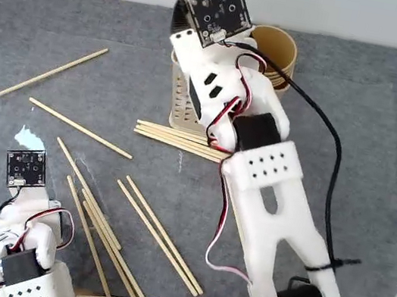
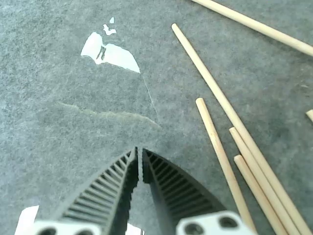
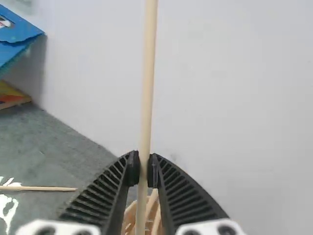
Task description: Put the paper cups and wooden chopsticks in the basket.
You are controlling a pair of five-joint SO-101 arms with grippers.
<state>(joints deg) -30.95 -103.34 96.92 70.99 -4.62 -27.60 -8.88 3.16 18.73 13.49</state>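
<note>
- The right arm's fingers (image 3: 171, 193) are clamped on a pale wooden chopstick (image 3: 147, 88), which stands upright at the centre of the right wrist view.
- A cream slatted plastic basket (image 1: 177, 110) sits at upper centre on the grey felt tabletop (image 1: 383, 150), partly under the right arm.
- A brown paper cup (image 1: 281, 51) stands at the basket's upper right.
- The left arm's fingers (image 2: 166, 188) are pressed together, holding nothing, over the tabletop at lower left.
- Loose wooden chopsticks (image 1: 159, 238) lie scattered across the lower left.
- A small bundle of chopsticks (image 1: 174, 136) lies just below the basket.
</note>
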